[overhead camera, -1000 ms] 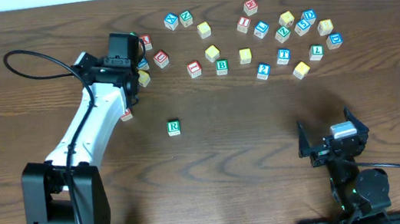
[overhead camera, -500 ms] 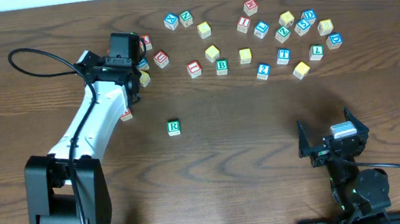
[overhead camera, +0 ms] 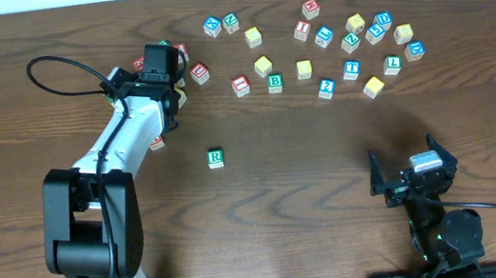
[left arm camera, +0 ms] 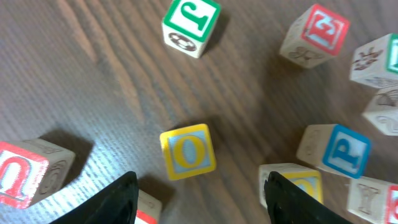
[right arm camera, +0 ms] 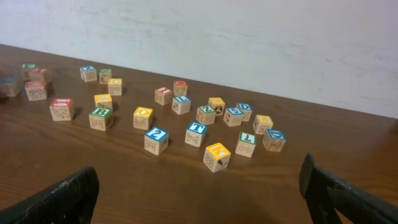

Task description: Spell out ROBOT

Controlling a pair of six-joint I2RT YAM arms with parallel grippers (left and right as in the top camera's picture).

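Observation:
The left wrist view looks straight down on a yellow O cube [left arm camera: 188,151] lying on the wood just ahead of my left gripper [left arm camera: 202,205]. Its jaws stand apart with nothing between them. A second yellow-topped cube [left arm camera: 300,182] lies below the right fingertip [left arm camera: 292,199]. From overhead, the left gripper [overhead camera: 166,81] hovers over the left cluster of cubes. The green R cube [overhead camera: 215,158] sits alone mid-table. The green B cube [overhead camera: 275,83] and blue T cube [overhead camera: 351,69] lie in the front row of the back cubes. My right gripper [overhead camera: 415,179] rests open near the front right, holding nothing.
Red-lettered cubes [left arm camera: 28,174] [left arm camera: 314,36] and a green J cube [left arm camera: 189,25] surround the O. A blue P cube [left arm camera: 339,149] lies to the right. The blue 2 cube [overhead camera: 326,87] and several other cubes spread across the back.
The left arm's lower links have swung to the right and its gripper has shifted slightly right over the left cluster. The cubes and the right arm have not moved.

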